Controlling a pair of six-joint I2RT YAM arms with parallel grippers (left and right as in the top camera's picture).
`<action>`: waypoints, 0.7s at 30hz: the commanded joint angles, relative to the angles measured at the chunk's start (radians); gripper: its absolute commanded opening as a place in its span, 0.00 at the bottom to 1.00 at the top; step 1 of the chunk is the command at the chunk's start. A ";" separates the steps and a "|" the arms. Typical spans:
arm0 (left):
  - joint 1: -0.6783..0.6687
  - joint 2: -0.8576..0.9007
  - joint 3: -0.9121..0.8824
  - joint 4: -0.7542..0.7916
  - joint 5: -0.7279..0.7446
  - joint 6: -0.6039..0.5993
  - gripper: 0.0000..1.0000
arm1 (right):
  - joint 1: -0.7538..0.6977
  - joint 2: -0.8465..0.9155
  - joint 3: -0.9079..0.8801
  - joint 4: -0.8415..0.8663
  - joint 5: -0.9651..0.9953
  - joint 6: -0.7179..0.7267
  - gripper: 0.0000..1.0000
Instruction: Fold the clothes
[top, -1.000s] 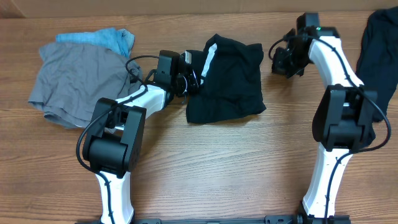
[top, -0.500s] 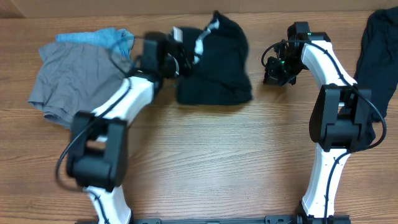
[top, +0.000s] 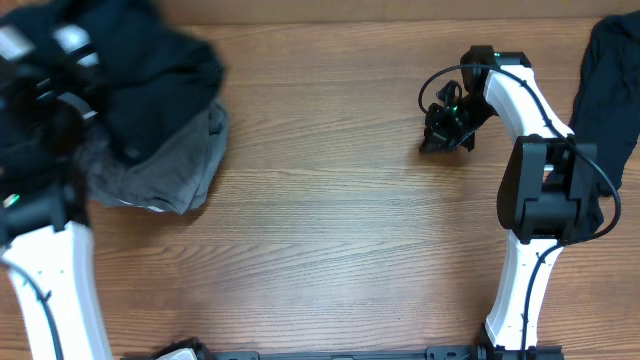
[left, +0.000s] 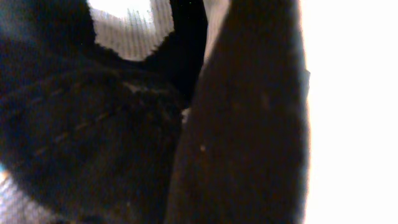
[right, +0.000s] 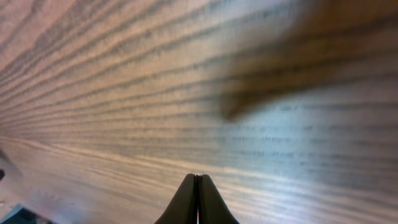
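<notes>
We see a wood-grain counter (top: 330, 250), brown with long streaks running across it. A paler tan strip (top: 350, 10) borders its far edge. In the right wrist view a soft shadow (right: 273, 93) darkens the grain.

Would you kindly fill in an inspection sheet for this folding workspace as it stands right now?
Surface: wooden table, plain grain, no marks seen.
Job's things: black garment bunched and blurred at the far left, held up above a grey garment; another dark garment at the right edge.
Clutter: nothing seen.
Grippers: left gripper buried in the black garment, shut on it; right gripper shut, holding nothing, over bare wood.
Cables: black cable looping at the right wrist.
Surroundings: pale strip beyond the table's far edge; otherwise nothing seen.
</notes>
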 joint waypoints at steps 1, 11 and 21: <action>0.135 -0.061 -0.011 -0.031 -0.029 -0.104 0.04 | 0.002 -0.016 0.004 -0.034 -0.021 0.001 0.04; 0.173 0.066 -0.233 0.503 0.261 -0.195 0.04 | 0.040 -0.016 0.004 -0.084 -0.021 0.001 0.04; 0.140 0.196 -0.329 0.388 0.257 -0.141 0.04 | 0.079 -0.016 0.010 -0.068 -0.021 0.002 0.04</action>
